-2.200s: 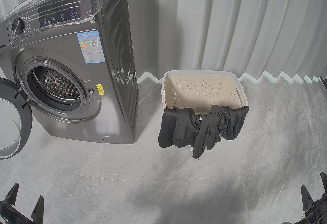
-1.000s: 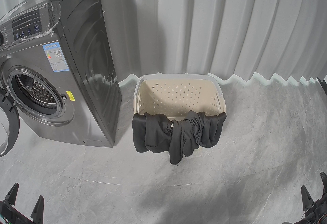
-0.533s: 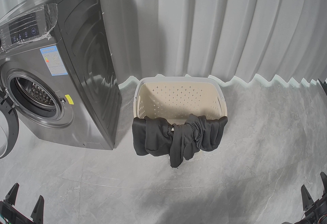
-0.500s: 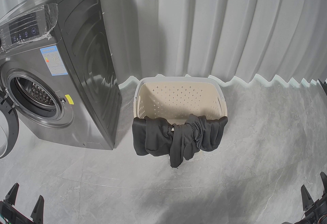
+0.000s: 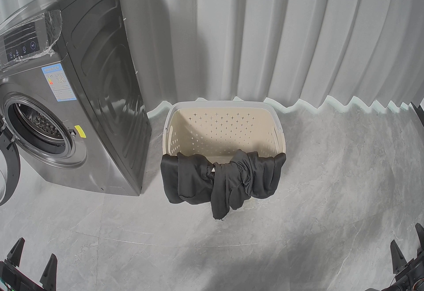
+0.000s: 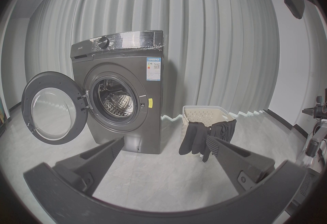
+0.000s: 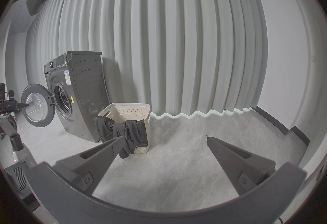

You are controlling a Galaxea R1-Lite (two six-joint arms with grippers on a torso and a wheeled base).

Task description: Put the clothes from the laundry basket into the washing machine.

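Black clothes (image 5: pixel 221 178) drape the basket (image 5: pixel 221 128), far ahead of left gripper (image 5: pixel 35 250).

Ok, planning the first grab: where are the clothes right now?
In the head view the dark clothes hang over the near rim of the basket, mid-floor, just right of the washing machine.

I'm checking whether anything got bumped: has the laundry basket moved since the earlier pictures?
No. The laundry basket sits beside the washing machine as before; both slid left together in the head view, so the camera moved.
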